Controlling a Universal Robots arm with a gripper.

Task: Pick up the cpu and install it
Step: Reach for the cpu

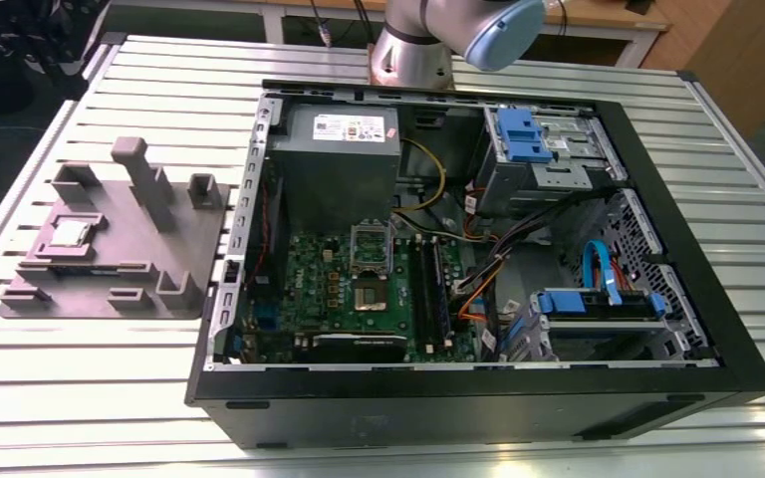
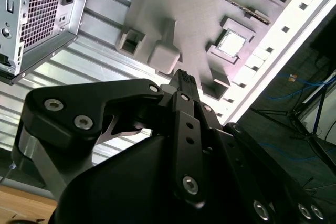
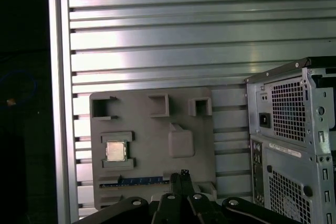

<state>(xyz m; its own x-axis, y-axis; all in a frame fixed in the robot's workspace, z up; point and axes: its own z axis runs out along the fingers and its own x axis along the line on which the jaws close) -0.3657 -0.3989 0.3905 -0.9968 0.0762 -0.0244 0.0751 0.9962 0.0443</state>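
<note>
The cpu (image 1: 71, 234) is a small shiny square chip lying flat in a pocket of a grey moulded fixture (image 1: 130, 249) on the slatted table, at the exterior view's left of the computer case. Both wrist views look down on it from well above: the cpu (image 2: 231, 43) (image 3: 116, 150) rests in its recess with nothing touching it. My gripper (image 2: 184, 77) (image 3: 184, 174) hangs high over the fixture's edge, shut, its black fingers pressed together with nothing between them.
The open computer case (image 1: 701, 329) holds a green motherboard (image 1: 343, 289) with a silver socket frame (image 1: 372, 244), a grey power-supply box (image 1: 336, 134), cables and blue drive brackets (image 1: 522, 139). The fixture (image 3: 152, 129) has upright posts (image 1: 143, 179). The arm's base (image 1: 416, 50) stands behind the case.
</note>
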